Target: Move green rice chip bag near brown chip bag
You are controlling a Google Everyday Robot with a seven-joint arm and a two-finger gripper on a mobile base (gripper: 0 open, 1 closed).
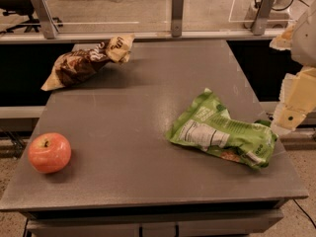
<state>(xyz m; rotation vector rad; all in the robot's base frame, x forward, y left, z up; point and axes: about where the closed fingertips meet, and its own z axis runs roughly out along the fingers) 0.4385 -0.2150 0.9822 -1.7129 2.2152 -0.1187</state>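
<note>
At 8 o'clock on the grey table (128, 112), near the left edge: a red apple (49, 152), stem up, on its own. Up at 11 o'clock, by the far-left corner: the brown chip bag (86, 62), lying on a slant with the tan-yellow end at upper right and the other end poking past the left edge. Metal post (177, 14) of a glass barrier sits behind the table at 12 o'clock.

Green rice chip bag (222, 132) is at 4 o'clock, flat and crumpled, white nutrition label facing up and to the left, long axis running from upper left to lower right. Well apart from the brown bag: most of the tabletop lies between them, diagonally.

Gripper (289, 113) is at 3 o'clock, hanging off the right table edge, pale yellow-white, low end just beside the green bag's right end. Contact with the bag: can't tell. Open or closed: open.
</note>
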